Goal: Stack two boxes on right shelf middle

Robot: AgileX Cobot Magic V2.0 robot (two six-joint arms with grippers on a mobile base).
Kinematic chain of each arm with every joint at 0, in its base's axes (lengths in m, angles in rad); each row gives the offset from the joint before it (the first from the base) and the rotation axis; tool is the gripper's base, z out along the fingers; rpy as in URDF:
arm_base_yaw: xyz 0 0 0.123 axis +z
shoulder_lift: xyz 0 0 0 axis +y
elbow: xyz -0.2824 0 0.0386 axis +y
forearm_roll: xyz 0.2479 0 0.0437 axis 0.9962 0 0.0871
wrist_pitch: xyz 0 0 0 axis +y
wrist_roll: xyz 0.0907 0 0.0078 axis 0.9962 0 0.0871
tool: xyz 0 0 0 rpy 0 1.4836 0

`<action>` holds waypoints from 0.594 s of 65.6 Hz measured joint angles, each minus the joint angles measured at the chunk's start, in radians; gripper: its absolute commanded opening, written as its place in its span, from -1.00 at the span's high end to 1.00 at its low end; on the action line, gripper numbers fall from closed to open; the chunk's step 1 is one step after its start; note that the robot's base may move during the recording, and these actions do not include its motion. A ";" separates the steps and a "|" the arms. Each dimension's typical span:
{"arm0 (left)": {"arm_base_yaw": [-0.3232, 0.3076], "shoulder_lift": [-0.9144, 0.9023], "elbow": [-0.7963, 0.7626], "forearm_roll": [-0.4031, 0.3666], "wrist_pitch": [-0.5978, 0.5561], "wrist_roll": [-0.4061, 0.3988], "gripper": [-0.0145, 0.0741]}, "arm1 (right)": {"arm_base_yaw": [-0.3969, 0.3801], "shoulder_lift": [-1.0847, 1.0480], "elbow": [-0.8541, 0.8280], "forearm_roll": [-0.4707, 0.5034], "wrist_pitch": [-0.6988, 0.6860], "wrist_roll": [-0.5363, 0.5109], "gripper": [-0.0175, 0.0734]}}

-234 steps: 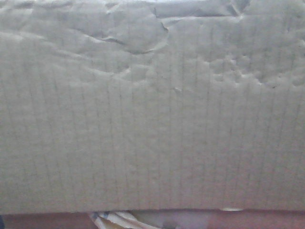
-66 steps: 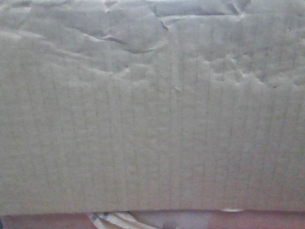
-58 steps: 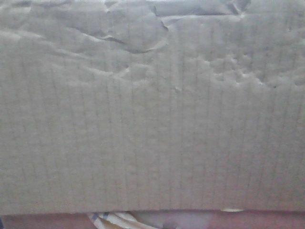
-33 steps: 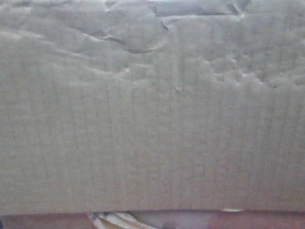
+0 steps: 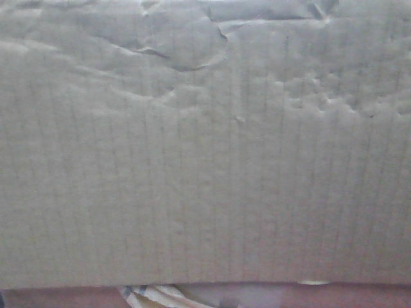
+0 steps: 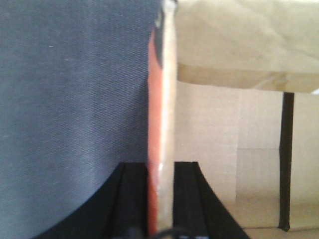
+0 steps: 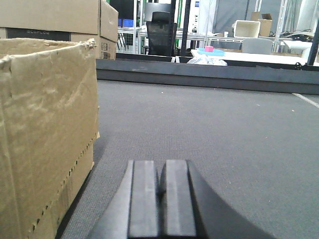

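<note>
Pinches the upright wall of a box (image 6: 214,129) with the left end effector (image 6: 160,199), fingers (image 6: 133,199) pressed on either side. Holds the right end effector (image 7: 159,184) closed and empty, low over the grey desk (image 7: 224,129), beside a box standing on it.

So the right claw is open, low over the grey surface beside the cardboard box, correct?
Not open: the right wrist view shows the right claw shut, fingers pressed together. It is indeed low over the grey surface beside the cardboard box.
</note>
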 measured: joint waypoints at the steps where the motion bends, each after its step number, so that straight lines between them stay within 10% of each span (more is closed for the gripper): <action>1: 0.000 -0.002 -0.009 0.007 0.008 0.000 0.92 | 0.000 0.000 0.000 0.000 0.000 0.000 0.97; 39: -0.011 -0.075 -0.513 0.107 0.076 -0.263 0.92 | 0.000 0.000 0.000 0.000 0.000 0.000 0.97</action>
